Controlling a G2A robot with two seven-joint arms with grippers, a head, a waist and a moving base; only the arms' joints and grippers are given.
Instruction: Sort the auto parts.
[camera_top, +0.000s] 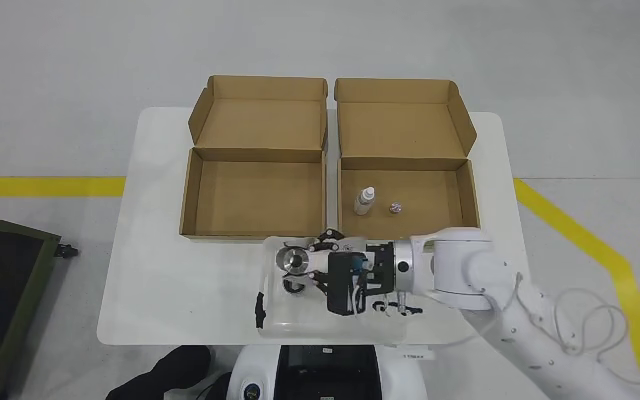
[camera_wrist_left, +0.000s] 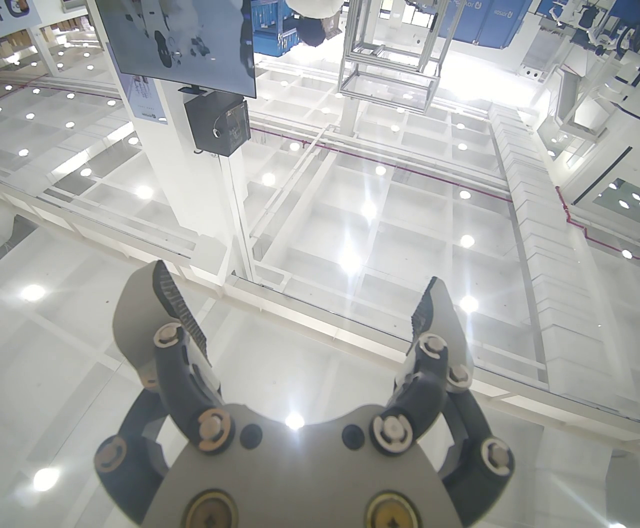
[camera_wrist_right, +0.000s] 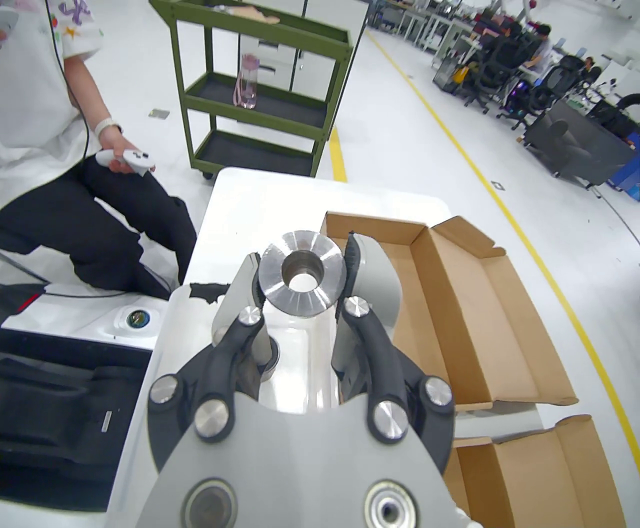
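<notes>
Over the white table (camera_top: 150, 260), just short of the left box (camera_top: 250, 200), the right gripper (camera_wrist_right: 302, 260) clamps a metal ring (camera_wrist_right: 303, 305) by its rim, probably to carry it in, while the left gripper (camera_wrist_left: 297, 277) gapes empty.

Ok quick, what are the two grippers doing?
Left gripper: open, empty.
Right gripper: closed on a ring.

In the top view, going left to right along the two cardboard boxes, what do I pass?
left cardboard box → white bottle-shaped part → small round part, both parts lying in the right cardboard box
</notes>
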